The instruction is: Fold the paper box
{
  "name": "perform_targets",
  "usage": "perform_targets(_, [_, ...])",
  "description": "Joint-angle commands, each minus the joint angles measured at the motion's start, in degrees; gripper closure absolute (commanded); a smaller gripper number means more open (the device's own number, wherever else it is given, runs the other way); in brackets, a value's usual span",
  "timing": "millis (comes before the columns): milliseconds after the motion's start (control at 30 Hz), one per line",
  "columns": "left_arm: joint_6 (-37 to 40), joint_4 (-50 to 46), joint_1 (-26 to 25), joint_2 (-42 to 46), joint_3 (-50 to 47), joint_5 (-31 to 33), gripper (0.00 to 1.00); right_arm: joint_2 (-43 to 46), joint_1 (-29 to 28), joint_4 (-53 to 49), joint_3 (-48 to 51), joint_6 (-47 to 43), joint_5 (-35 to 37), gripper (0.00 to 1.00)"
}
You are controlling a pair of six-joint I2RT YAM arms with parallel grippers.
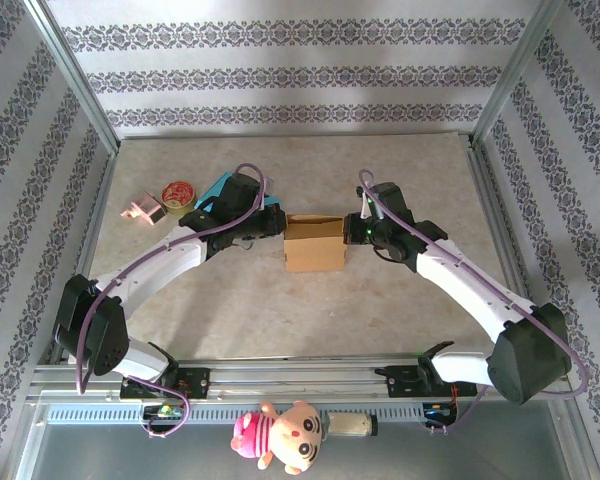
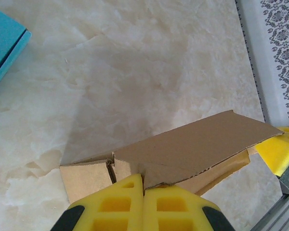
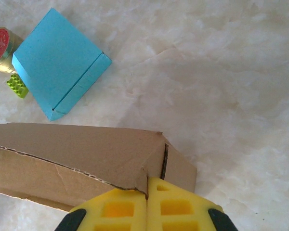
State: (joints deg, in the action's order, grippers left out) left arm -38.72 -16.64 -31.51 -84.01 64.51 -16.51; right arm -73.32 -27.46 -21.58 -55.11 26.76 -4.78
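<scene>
Mid-table, squarely between the two arms: paper box (image 1: 314,243), already stood up into a carton shape with walls raised, held up off the table (image 1: 280,310). Left gripper (image 2: 143,190) pressed together at the box's left end, right gripper (image 3: 147,192) pressed together at its right end. On both wrist cameras, corner of the long top flap (image 2: 192,144) running straight into the seam between the yellow pads, so reading it as a thin pinch on the flap at each end rather than an empty close; a judgement, can't fully confirm. Flap lifted and tilted, not yet laid flat over the opening; small end tab by the left pads looks loose, not tucked. Progress guess: past halfway, body formed, closing left to do: bring flap down, tuck ends, seat the lid. Can't tell the state of the bottom or the far side. Blue box close by, just behind the left gripper; clutter well apart at far left: red tin (image 1: 177,193), pink item (image 1: 140,210). Not in the way of the fold.
</scene>
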Motion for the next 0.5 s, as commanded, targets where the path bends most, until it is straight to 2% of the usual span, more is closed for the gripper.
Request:
perform_targets(0, [-3.31, -5.26, -0.66, -3.05, -2.84, -3.62, 1.00, -3.13, -1.18, -13.76, 2.73, 0.60, 0.30, 1.00])
perform_targets(200, [-5.16, -4.25, -0.66, -2.77, -6.99, -3.52, 1.00, -3.11, -1.45, -14.19, 2.99, 0.44, 0.82, 1.00])
perform_targets(467, [-1.55, -9.40, -0.66, -1.02, -7.11, -0.50, 1.00, -2.53, -1.54, -14.89, 2.99, -0.38, 1.97, 1.00])
